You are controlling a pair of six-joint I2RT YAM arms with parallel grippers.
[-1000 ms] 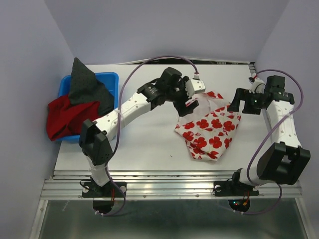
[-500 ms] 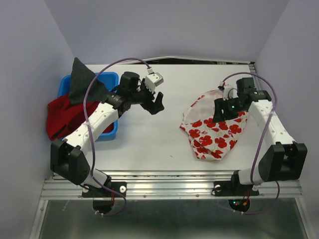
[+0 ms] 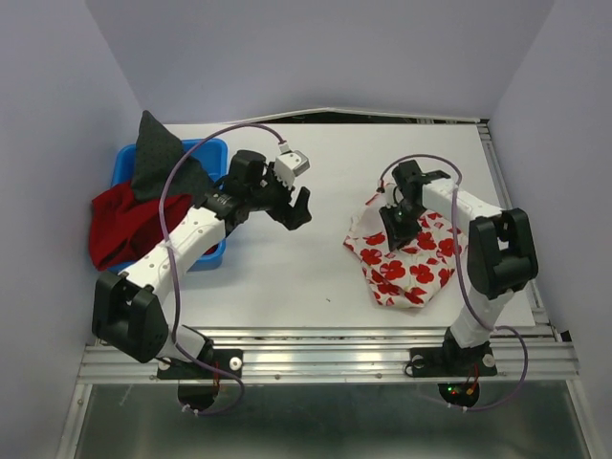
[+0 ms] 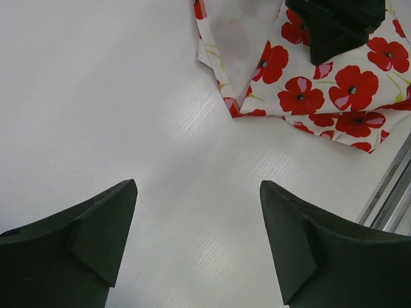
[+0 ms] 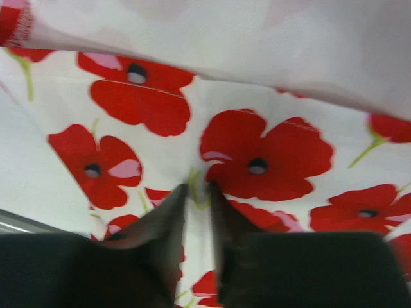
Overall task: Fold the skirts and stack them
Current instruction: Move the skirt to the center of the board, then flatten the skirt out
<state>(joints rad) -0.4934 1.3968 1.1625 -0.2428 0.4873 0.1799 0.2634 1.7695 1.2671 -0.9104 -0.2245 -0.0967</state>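
left gripper (image 3: 297, 207) hangs over bare table (image 3: 287, 277), between the bin (image 3: 216, 147) and the floral skirt (image 3: 409, 260), nearer the bin. its jaws are spread wide with nothing in them, and the left wrist view shows only white tabletop between the two dark fingers (image 4: 96, 224). over on the right, the floral skirt lies bunched on the right-centre of the table, poppies up, with one pale inner fold turned over at its far left corner. the right arm curls in from the right edge and the right gripper (image 3: 391, 228) is planted on the far left part of that skirt. from the right wrist its fingertips (image 5: 172, 200) stand very close together with only a thin slit between them, tips down at the printed cloth. whether a fold is actually caught in there, cannot tell. back on the left, the red skirt (image 3: 129, 226) spills out over the near left side of the blue bin, and the grey skirt (image 3: 163, 164) sits on top of it in the bin, with a point of cloth sticking up at the far left. both are well apart from the floral one.
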